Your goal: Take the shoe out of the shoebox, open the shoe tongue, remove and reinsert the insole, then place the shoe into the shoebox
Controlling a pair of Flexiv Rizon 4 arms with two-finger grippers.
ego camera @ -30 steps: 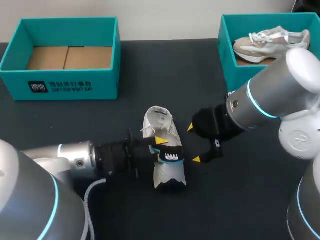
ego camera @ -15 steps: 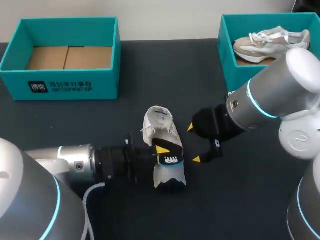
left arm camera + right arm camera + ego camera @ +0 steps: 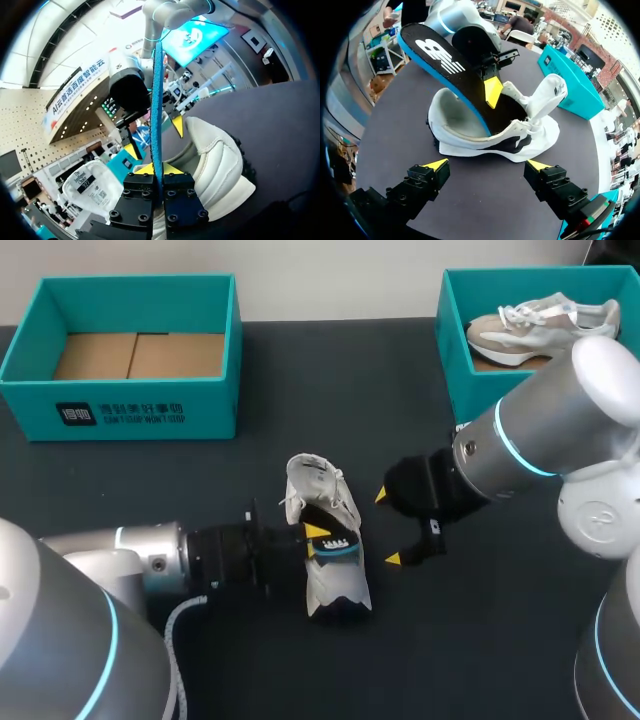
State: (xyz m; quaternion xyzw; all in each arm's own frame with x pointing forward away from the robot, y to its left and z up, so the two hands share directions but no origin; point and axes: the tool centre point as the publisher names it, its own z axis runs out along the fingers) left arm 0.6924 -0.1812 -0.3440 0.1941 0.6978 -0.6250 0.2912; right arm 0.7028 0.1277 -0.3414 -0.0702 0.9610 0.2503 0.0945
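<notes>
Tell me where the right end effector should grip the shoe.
Probably low on the heel of the shoe, a finger on each side wall, coming from behind: the insole and left end effector fill the opening above, and the right end effector is open alongside.

Two teal shoeboxes stand on the one dark worktop (image 3: 450, 640): the left shoebox (image 3: 210, 410) and the right shoebox (image 3: 455, 360). There are two shoes: one white shoe (image 3: 322, 580) lying on the worktop and one beige sneaker (image 3: 540, 325) inside the right shoebox. There is one insole (image 3: 335, 545), black with a blue edge. Two arms come in, each with a single claw, the left claw (image 3: 316, 540) and the right claw (image 3: 388, 528). Each claw has two yellow-tipped fingers, making four yellow tips in all.
</notes>
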